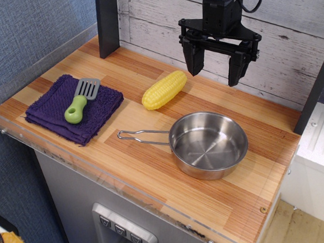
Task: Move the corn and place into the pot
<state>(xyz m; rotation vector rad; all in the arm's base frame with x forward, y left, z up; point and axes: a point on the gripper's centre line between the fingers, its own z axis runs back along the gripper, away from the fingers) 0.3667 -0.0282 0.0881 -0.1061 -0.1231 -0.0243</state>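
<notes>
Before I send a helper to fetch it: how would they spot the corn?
On the wooden counter, look between the purple cloth and the steel pot. The corn lies bare on the wood, the only yellow, ridged, oblong thing there.

We see the corn (164,90) just above the middle of the frame: a yellow toy cob with neat rows of kernels, lying on its side on the counter (126,152), its long axis running diagonally from lower left to upper right. Nothing touches it. Below and to the right of it, near but apart, we find the pot (208,145), a shallow round pan of shiny steel standing upright and empty, its inside showing bright reflections. Its 1 thin wire loop handle points left, toward the centre of the frame, lying level just above the wood.
</notes>
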